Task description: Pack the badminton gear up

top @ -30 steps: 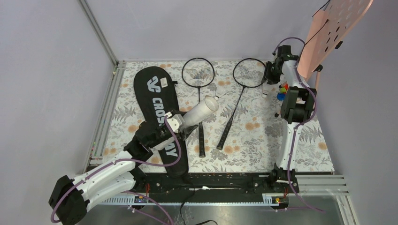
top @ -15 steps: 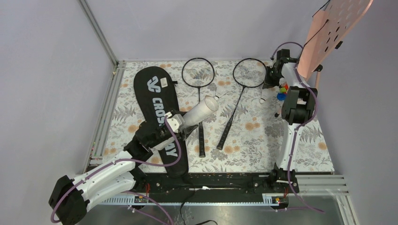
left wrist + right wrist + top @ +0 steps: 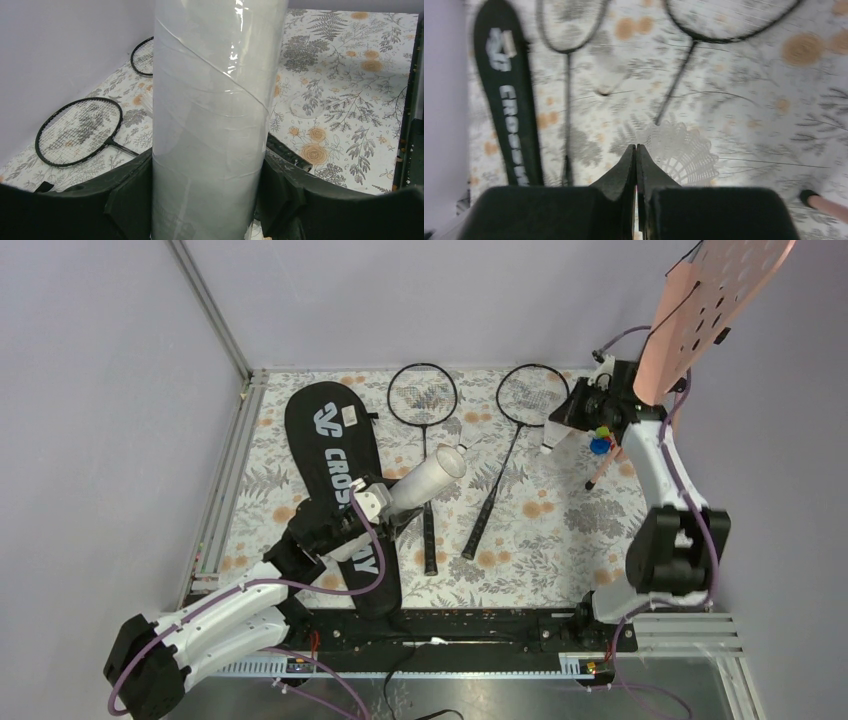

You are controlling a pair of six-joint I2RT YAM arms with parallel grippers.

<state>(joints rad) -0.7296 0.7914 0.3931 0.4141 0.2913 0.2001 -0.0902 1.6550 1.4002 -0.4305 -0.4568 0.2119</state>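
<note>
My left gripper (image 3: 383,502) is shut on the long white tube (image 3: 425,478), holding it tilted above the black CROSSWAY bag (image 3: 335,455). The tube fills the left wrist view (image 3: 210,125) between my fingers (image 3: 125,200). Two black rackets (image 3: 422,395) (image 3: 532,395) lie on the floral mat. My right gripper (image 3: 562,423) is at the back right over the right racket's head, shut on the skirt of a white shuttlecock (image 3: 548,440). The shuttlecock shows in the right wrist view (image 3: 684,152) just behind the gripper (image 3: 636,147). The bag (image 3: 504,100) and rackets (image 3: 569,75) lie below.
A pink perforated board (image 3: 715,300) stands on a stand at the back right, with small coloured toys (image 3: 602,435) and a pink rod (image 3: 605,468) at its foot. A metal frame rail (image 3: 225,490) runs along the mat's left side.
My right arm has swung, its elbow dropping toward the near right. Its gripper has carried the shuttlecock a little left, off the mat. My left arm and the tube have not moved.
</note>
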